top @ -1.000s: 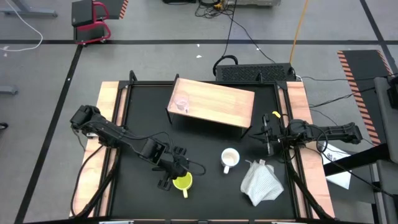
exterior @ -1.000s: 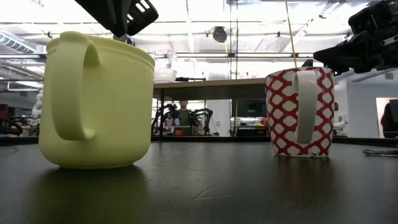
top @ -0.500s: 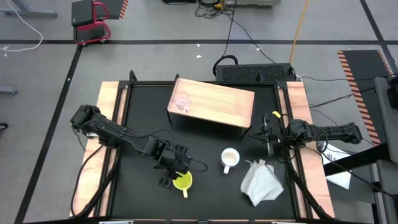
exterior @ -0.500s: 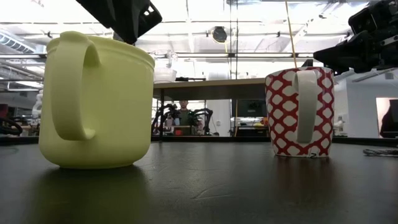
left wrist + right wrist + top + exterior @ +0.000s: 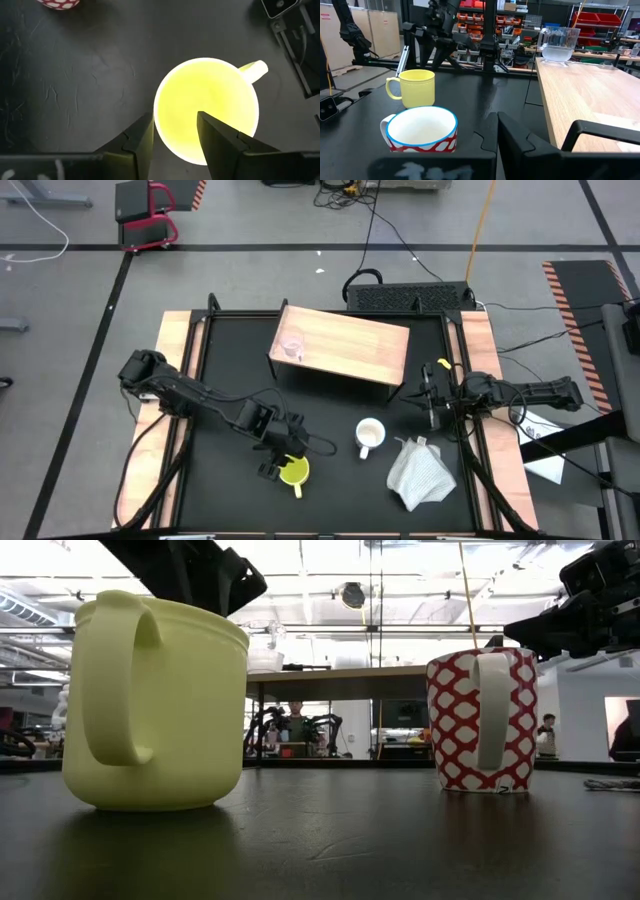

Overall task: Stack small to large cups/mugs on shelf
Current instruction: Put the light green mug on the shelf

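Observation:
The yellow mug (image 5: 294, 472) stands upright on the black table near the front, its handle (image 5: 253, 70) toward the near edge. My left gripper (image 5: 172, 137) is open just above it, one finger over the mug's inside and one outside its rim. The white mug with a red pattern (image 5: 370, 436) stands to the right of the yellow one. The clear glass cup (image 5: 292, 347) stands on the left end of the wooden shelf (image 5: 350, 345). My right gripper (image 5: 431, 395) waits closed at the table's right side, beside the shelf's right end.
A crumpled white cloth (image 5: 420, 472) lies at the front right. Pale wooden strips (image 5: 172, 370) run along both table sides. The shelf stands at the far middle, and bare black table (image 5: 230, 375) lies between it and the mugs.
My left gripper has come down toward the yellow mug and a little toward the table's right, staying open. The mugs, the glass cup and my right arm have kept still.

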`<state>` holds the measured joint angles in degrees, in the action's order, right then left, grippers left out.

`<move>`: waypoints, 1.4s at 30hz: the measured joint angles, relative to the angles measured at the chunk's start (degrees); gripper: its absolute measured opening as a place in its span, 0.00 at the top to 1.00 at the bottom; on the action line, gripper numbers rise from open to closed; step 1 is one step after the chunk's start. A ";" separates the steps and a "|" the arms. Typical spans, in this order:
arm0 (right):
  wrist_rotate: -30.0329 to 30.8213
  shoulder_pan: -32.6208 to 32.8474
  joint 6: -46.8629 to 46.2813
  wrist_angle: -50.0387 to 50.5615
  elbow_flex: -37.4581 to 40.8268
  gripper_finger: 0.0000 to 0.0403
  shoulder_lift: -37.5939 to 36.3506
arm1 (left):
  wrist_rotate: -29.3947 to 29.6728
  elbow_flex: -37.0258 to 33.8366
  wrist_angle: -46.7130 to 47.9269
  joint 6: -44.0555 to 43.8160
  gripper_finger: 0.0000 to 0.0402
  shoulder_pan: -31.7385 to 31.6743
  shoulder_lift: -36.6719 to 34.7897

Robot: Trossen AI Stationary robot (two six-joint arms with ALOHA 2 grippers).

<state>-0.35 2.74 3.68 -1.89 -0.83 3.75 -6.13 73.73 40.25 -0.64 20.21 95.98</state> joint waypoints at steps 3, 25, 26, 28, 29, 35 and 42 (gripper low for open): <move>-0.01 0.01 0.00 0.01 -0.01 1.00 0.08 | 0.06 -0.04 -0.15 0.39 0.62 -0.20 0.61; -0.05 -0.01 -0.02 0.00 -0.01 1.00 0.20 | 0.11 -0.15 1.99 2.05 0.62 -0.48 2.43; -0.05 -0.01 -0.02 0.00 0.00 1.00 0.20 | 0.11 -0.15 1.97 2.07 0.62 -0.48 2.43; -0.05 0.00 -0.02 0.00 0.00 1.00 0.20 | 0.10 -0.15 1.72 2.07 0.62 -0.48 2.45; -0.05 0.01 -0.03 0.00 -0.01 1.00 0.20 | 0.09 -0.15 1.66 2.12 0.62 -0.48 2.43; -0.05 0.01 -0.03 0.00 0.01 1.00 0.20 | -0.49 -0.15 1.75 2.46 0.64 -0.73 2.43; -0.06 -0.01 -0.04 0.01 0.00 1.00 0.20 | -0.98 -0.15 1.70 2.94 0.72 -0.81 2.43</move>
<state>-0.41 2.73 3.64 -1.88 -0.83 3.95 -7.11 73.58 41.95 2.31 19.40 98.41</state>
